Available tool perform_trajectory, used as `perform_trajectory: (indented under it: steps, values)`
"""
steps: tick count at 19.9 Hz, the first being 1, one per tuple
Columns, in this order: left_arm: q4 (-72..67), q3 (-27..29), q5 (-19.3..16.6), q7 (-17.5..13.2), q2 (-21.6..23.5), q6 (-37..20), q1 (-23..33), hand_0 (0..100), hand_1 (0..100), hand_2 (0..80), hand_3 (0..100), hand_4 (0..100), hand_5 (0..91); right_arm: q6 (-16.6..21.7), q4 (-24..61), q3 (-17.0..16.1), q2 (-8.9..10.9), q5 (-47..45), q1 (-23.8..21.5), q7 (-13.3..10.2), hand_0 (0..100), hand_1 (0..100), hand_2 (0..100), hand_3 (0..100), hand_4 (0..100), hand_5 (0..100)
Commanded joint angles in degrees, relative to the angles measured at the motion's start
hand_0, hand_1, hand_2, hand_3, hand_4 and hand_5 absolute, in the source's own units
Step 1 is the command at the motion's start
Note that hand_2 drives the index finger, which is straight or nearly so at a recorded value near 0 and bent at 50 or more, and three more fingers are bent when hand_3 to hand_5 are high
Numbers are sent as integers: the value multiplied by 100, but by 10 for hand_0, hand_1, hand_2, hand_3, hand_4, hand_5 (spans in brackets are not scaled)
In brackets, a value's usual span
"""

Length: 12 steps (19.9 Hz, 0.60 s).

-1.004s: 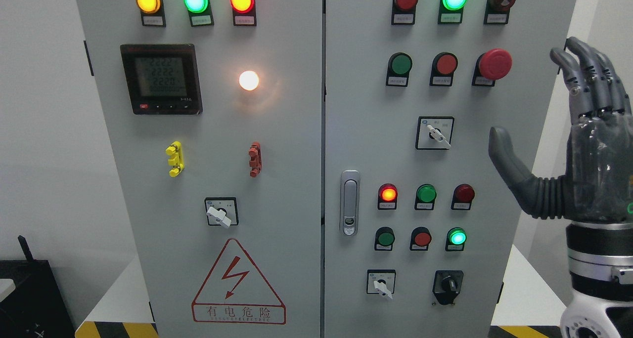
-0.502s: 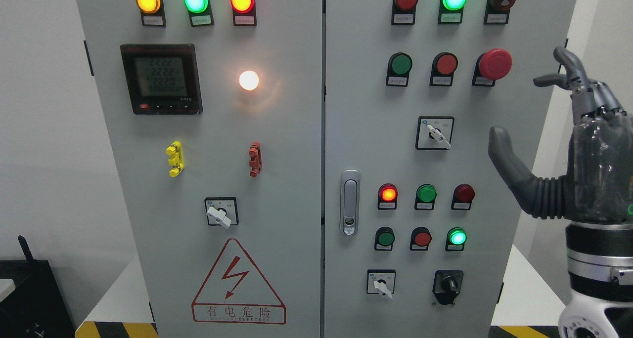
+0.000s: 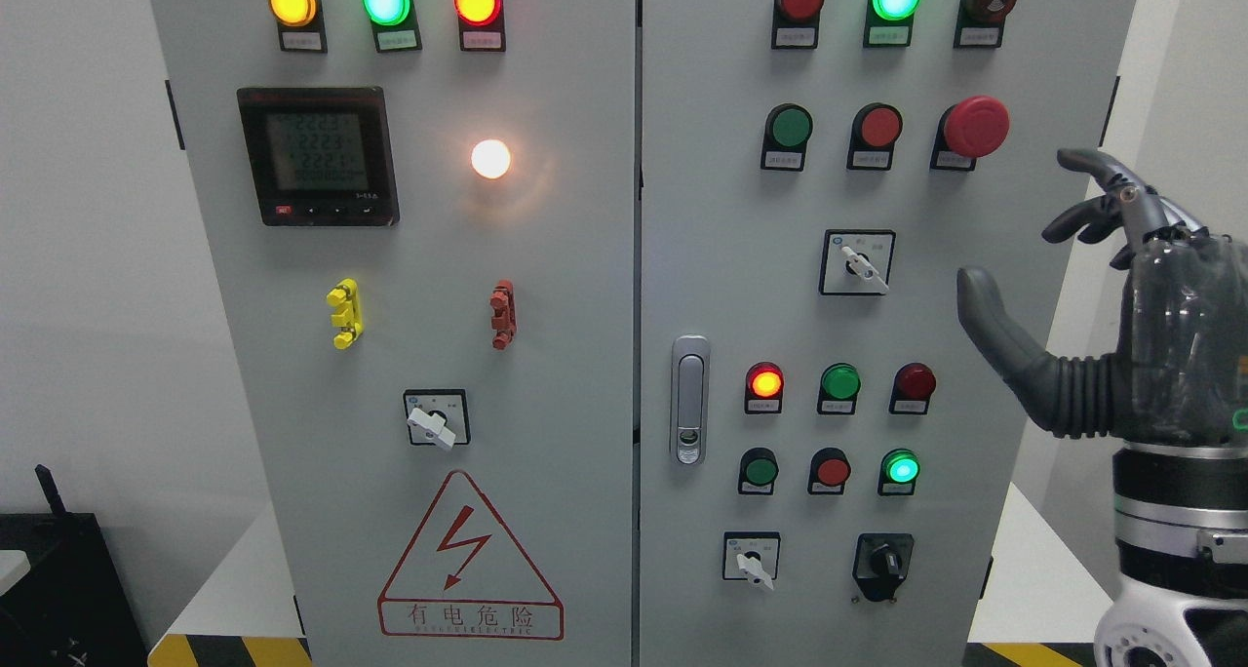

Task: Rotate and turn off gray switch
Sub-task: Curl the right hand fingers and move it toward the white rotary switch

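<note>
The right hand [image 3: 1121, 335] stands at the right edge of the head view, beside the right side of the cabinet [image 3: 721, 287]. It holds nothing: the thumb [image 3: 994, 331] sticks out to the left, and the four fingers [image 3: 1097, 194] are half curled forward. The left hand is not in view.

Several gray rotary switches are on the panel, and I cannot tell for sure which one is meant. The nearest is the gray switch [image 3: 860, 263] on the right door, under the red mushroom button [image 3: 975, 126]. It lies to the left of the hand, a little higher than the thumb tip, well apart from it. Its small lever is tilted, running from upper left to lower right. I judge the hand must travel left and toward the panel to reach it.

Compared with one second ago, the fingers were straight up and now they are bent down, and the hand sits slightly lower. The switch lever has not changed
</note>
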<state>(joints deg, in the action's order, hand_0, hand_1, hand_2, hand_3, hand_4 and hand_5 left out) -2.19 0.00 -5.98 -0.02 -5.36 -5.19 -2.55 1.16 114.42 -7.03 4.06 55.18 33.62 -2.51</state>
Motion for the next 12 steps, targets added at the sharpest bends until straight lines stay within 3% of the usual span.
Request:
perform_trajectory:
  steps: [1, 9, 12]
  values:
    - [-1, 185, 0, 2, 0, 0, 0, 120, 389, 0, 0, 0, 0, -63, -42, 131, -28, 2, -110, 58, 67, 352, 353, 751, 813, 989]
    - [-1, 185, 0, 2, 0, 0, 0, 120, 389, 0, 0, 0, 0, -387, -244, 395, -28, 2, -224, 49, 63, 359, 405, 832, 856, 997]
    - [-1, 185, 0, 2, 0, 0, 0, 120, 389, 0, 0, 0, 0, -555, -332, 413, -133, 2, -189, 58, 61, 355, 447, 835, 859, 997]
